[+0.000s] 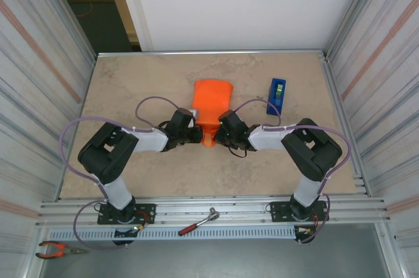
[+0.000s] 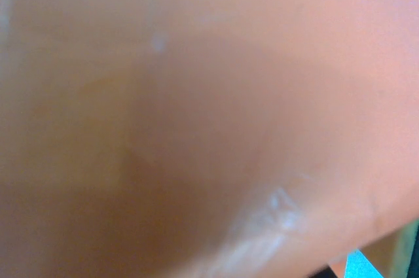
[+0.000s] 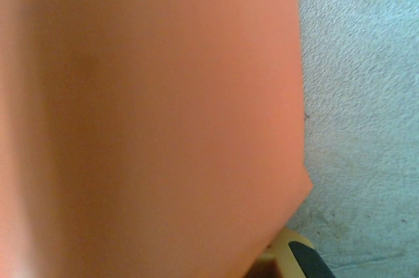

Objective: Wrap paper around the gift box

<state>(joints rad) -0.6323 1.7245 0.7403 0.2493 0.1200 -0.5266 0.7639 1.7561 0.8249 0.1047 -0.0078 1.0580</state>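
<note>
The orange paper [image 1: 211, 103] lies humped in the middle of the table, its narrow near end raised between my two grippers. From the left, my left gripper [image 1: 198, 135] meets that end, and my right gripper [image 1: 219, 135] meets it from the right; both look shut on the paper's near edge. Blurred orange paper [image 2: 209, 95] hangs right in front of the left wrist camera and hides the jaws. In the right wrist view the paper [image 3: 150, 114] covers most of the frame, and one yellow finger with a black pad [image 3: 300, 258] shows at the bottom. The gift box is hidden.
A blue tape dispenser [image 1: 277, 96] stands right of the paper, beyond the right arm. A red-handled tool [image 1: 200, 222] lies on the near rail and pliers [image 1: 59, 249] lie at the bottom left. Corrugated walls [image 1: 39, 95] close in both sides of the table [image 1: 131, 88].
</note>
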